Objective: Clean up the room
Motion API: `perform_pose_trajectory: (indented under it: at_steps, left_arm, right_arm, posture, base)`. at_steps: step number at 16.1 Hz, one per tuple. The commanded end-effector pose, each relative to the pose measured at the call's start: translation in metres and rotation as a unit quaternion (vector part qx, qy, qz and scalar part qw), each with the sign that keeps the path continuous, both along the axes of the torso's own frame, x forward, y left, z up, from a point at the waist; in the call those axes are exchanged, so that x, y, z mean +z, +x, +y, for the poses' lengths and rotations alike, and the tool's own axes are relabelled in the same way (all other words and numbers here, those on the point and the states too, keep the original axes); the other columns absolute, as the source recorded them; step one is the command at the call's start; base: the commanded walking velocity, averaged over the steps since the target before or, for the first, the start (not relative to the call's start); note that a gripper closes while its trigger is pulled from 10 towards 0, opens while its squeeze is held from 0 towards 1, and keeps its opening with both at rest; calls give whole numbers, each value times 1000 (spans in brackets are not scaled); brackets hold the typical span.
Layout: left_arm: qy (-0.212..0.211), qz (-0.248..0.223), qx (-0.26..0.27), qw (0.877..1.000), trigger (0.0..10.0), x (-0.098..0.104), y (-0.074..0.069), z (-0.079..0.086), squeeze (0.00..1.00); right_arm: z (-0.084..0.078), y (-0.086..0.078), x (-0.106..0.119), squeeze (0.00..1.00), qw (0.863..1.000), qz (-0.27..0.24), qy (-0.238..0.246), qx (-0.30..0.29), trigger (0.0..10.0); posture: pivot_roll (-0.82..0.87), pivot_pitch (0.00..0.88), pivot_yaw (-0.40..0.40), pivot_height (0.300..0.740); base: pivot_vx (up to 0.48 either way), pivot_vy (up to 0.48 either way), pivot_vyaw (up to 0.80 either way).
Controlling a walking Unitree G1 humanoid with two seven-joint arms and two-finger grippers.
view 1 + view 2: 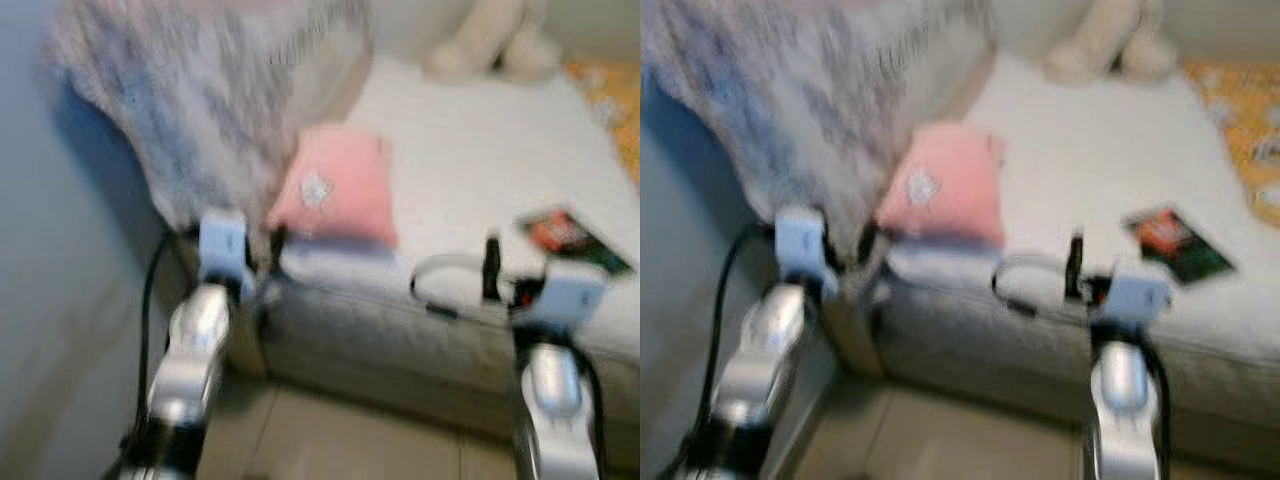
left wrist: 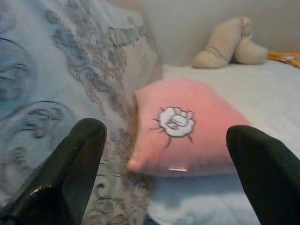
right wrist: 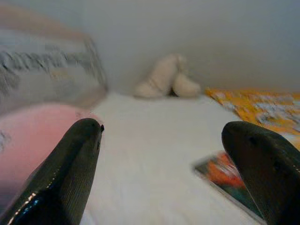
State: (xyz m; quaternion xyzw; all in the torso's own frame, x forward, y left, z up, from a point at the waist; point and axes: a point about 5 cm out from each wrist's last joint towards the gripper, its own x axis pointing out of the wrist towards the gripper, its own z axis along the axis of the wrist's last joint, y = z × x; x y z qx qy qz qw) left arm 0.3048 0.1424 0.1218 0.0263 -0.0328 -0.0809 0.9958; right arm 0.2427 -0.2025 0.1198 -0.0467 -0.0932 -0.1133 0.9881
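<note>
Pale bedding covers the bed [image 1: 470, 150], which fills the upper right of the head views, with a grey wall at the robot's left and tiled floor below the mattress edge; both eye views are blurred. Of the things to tidy, the pink pillow [image 1: 335, 185] lies at the near left corner of the mattress, leaning against a large grey-patterned cushion [image 1: 200, 100] that stands beside the wall. It sits straight ahead of the left gripper [image 2: 166, 154], whose jaws are spread wide with nothing between them, the pillow framed in the gap and near, though not touching. Its long side runs along the jaws' line of reach rather than across it. Soft and plump, it bears a small white flower emblem on its face. The right gripper [image 3: 161, 159], jaws likewise parted and empty, hovers over the near edge of the mattress farther right, close to a flat dark packet with red print [image 1: 570, 238]. By my reading the left arm is the nearer one for the pillow. A beige plush toy [image 1: 490, 40] rests at the far side, and an orange patterned cloth [image 1: 615, 100] lies at the right edge.
</note>
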Motion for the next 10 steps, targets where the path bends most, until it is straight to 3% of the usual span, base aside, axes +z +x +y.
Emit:
perform_pose_trajectory:
  at_steps: [1, 7, 10]
  left_arm:
    - [-2, 4, 4, 1000, 10000, 2, 6, 0, 0]
    - [5, 24, -7, 1000, 10000, -7, 4, 1, 0]
    - [3, 24, -1, 1000, 10000, -6, 7, 2, 0]
  right_arm:
    - [-4, 2, 1, 0, 1000, 2, 16, -8, 10000]
    - [2, -6, -14, 0, 999, 33, 38, 2, 10000]
    - [5, -2, -16, 0, 998, 41, 43, 13, 10000]
  posture:
    - [-80, 0, 55, 740]
    - [-78, 0, 67, 740]
    - [-77, 0, 75, 740]
  base:
    - [480, 0, 0]
    - [480, 0, 0]
    - [455, 0, 0]
